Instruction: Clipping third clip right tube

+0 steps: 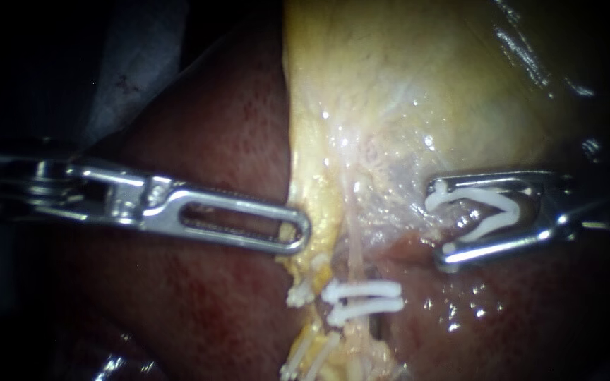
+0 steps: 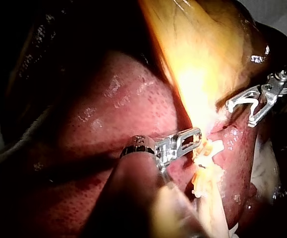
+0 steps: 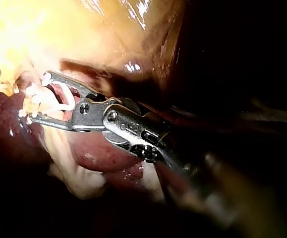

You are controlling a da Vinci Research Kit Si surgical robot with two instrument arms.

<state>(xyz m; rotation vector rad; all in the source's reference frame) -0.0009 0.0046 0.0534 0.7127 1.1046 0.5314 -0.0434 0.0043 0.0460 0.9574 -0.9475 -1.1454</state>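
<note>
A thin pale tube (image 1: pixel 354 248) runs down from the yellow gallbladder (image 1: pixel 404 70) and carries two white clips (image 1: pixel 363 299) side by side. My right instrument (image 1: pixel 440 224) stands right of the tube and above those clips, clear of it. Its jaws are wide apart with an open white clip (image 1: pixel 478 212) seated between them, touching both. In the right wrist view that instrument (image 3: pixel 39 97) holds the same clip (image 3: pixel 54 99). My left instrument (image 1: pixel 302 236) has its slotted jaws closed on the yellow tissue edge (image 1: pixel 317 233) left of the tube, as the left wrist view (image 2: pixel 197 135) also shows.
Dark red liver (image 1: pixel 199 303) lies on both sides of the yellow strip. More white clips (image 1: pixel 298 293) sit on the tissue left of the clipped tube, with others lower down (image 1: pixel 305 360). My right instrument (image 2: pixel 240 114) appears ahead of the left one in the left wrist view.
</note>
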